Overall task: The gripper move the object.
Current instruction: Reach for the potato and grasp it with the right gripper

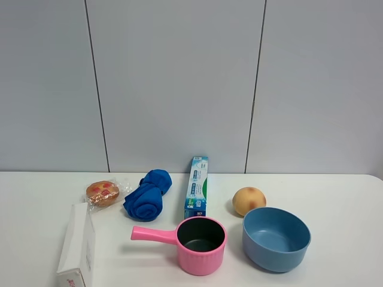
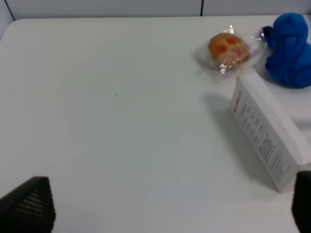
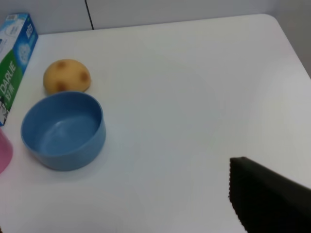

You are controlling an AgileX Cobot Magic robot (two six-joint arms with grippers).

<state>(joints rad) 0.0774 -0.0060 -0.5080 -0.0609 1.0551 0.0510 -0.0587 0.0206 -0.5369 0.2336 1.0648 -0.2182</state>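
the fruit (image 1: 249, 200) sits on the worktop (image 1: 335, 197), just behind the bowl (image 1: 276, 238) and near the carton (image 1: 197, 186), with nothing touching it. neither arm shows in the high view.

the left hand (image 2: 170, 194) hangs over bare worktop with its fingers wide apart, near the bun (image 2: 228, 48) and well away from the fruit. the right hand (image 3: 265, 194) shows only one finger, but its fingers are apart.

judging by this, the task is at its start and the reach is not yet made. the right side looks the nearer. the next move calls for coming down on the fruit from above with fingers spread, clear of the bowl's rim, then closing gently on the round, smooth skin.
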